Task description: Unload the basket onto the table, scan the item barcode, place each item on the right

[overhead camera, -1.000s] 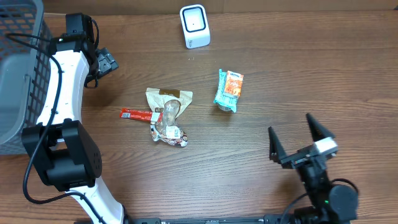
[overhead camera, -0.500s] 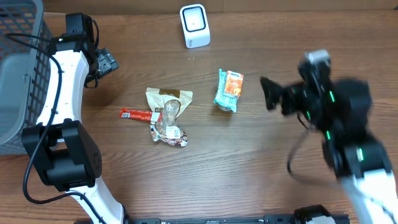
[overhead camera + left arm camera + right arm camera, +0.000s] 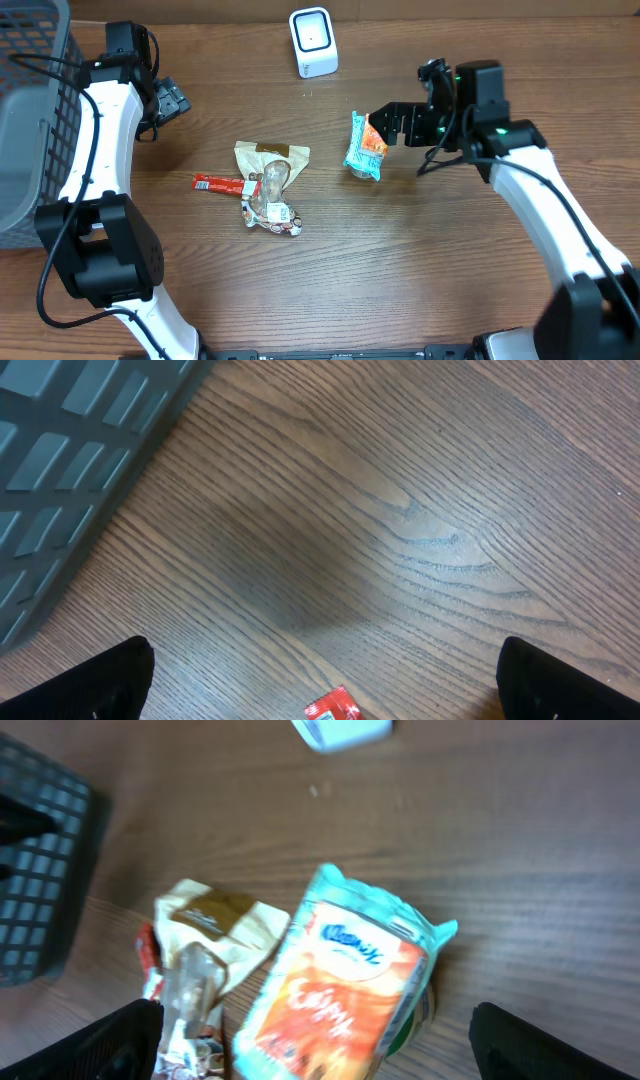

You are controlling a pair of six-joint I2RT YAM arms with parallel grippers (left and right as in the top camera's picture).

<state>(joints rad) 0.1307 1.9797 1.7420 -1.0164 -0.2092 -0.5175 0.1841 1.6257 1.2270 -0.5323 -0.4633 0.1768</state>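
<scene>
Teal-and-orange tissue pack (image 3: 367, 146) lies around the middle of the counter (image 3: 450, 280), a bit in from the white scanner (image 3: 313, 42) at the far edge. Right fingers (image 3: 545, 1040) are spread wide just above it, pinching nothing. Left fingers (image 3: 100, 680) are spread too, near the basket (image 3: 30, 100) at the left edge.

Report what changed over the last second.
The right arm swung from the near table edge forward and inward; its open right fingers now hover beside the teal-and-orange snack packet, gripping nothing. Left fingers, white box-shaped scanner, crumpled wrapper pile and grey plastic basket stayed put.
</scene>
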